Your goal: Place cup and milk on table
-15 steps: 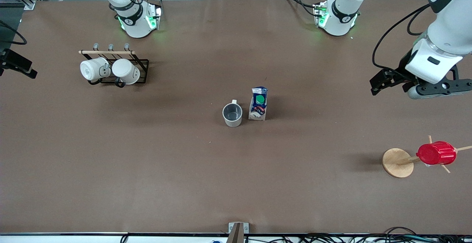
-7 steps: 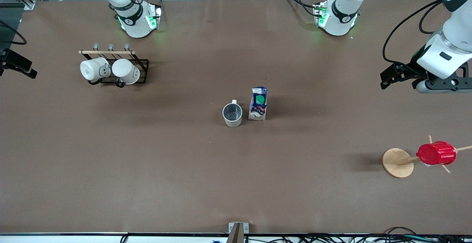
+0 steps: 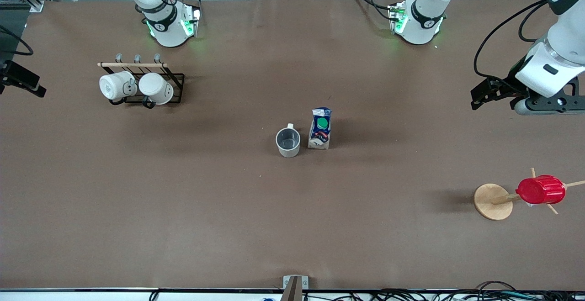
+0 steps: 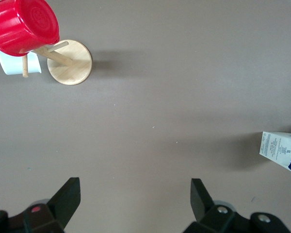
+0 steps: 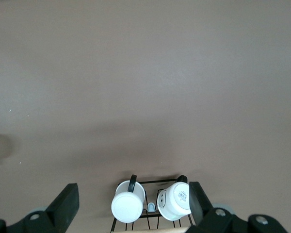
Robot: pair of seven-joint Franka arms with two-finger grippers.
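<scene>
The cup [image 3: 288, 142] stands upright on the brown table [image 3: 228, 209] near its middle, grey inside showing. The milk [image 3: 321, 127] stands upright right beside it, toward the left arm's end, green cap facing up. The milk's edge shows in the left wrist view [image 4: 281, 151]. My left gripper [image 4: 135, 199] is open and empty, up over bare table near the left arm's end [image 3: 546, 105], far from the milk. My right gripper [image 5: 132, 201] is open and empty, high over the mug rack; its fingers show at the far left edge of the front view.
A black wire rack [image 3: 176, 79] holding two plain white mugs [image 3: 155, 87] stands toward the right arm's end. A wooden peg stand [image 3: 492, 201] carrying a red ribbed cup [image 3: 540, 190] stands toward the left arm's end, nearer the front camera.
My left gripper has shifted only a little near the left arm's end of the table, and is now almost still. The cup and the milk have not moved.
</scene>
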